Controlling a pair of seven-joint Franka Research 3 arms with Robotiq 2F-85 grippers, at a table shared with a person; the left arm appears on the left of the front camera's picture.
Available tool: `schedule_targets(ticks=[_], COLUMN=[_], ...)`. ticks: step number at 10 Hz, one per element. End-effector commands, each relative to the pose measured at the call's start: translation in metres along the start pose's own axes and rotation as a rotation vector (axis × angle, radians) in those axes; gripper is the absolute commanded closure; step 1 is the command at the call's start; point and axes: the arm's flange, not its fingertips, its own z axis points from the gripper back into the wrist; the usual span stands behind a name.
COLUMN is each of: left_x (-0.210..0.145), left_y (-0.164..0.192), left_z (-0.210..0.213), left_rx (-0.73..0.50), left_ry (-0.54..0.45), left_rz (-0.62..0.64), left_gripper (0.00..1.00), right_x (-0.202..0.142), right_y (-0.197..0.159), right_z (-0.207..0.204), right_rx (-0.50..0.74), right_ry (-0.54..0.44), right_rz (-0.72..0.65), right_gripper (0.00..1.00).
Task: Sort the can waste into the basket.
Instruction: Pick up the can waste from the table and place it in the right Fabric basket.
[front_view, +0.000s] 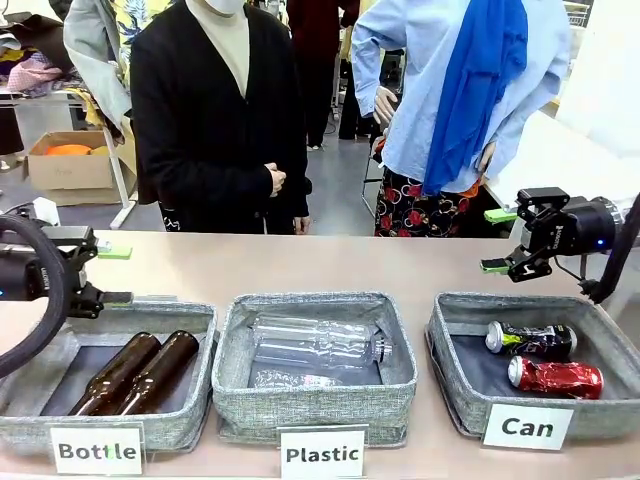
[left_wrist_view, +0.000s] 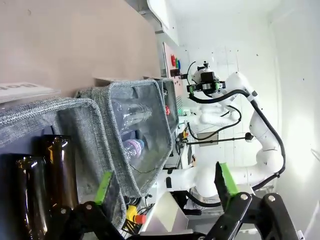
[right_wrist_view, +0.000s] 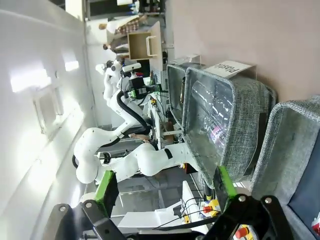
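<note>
a tan worktop (front_view: 330, 265) carried three grey fabric bins in a row, with a person in a black cardigan (front_view: 215, 110) standing beyond it in a cluttered room. the red can (front_view: 556, 377) and the dark can (front_view: 530, 338) lay side by side inside the basket (front_view: 455, 395) labelled "can". the left hand (front_view: 105, 275) and the right hand (front_view: 500, 240) both hovered released, grasping nothing. the brown bottles (front_view: 135, 372) were partly hidden by their bin's wall.

Bright, even indoor light, sharp.
</note>
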Motion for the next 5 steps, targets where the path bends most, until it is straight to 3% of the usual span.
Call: schedule_targets(ticks=[1, 5], left_x=[-0.0049, -0.0049], left_y=[-0.0028, -0.0028], left_z=[0.0041, 0.0041], left_rx=[0.013, 0.013], left_ry=[0.003, 0.003], left_rz=[0.011, 0.011], left_gripper=[0.0, 0.0], right_x=[-0.0007, -0.0007], right_y=[0.0036, 0.0036], right_z=[-0.0022, -0.0022], right_rx=[0.014, 0.014], right_ry=[-0.006, -0.006], right_rz=[0.022, 0.022], right_gripper=[0.0, 0.0])
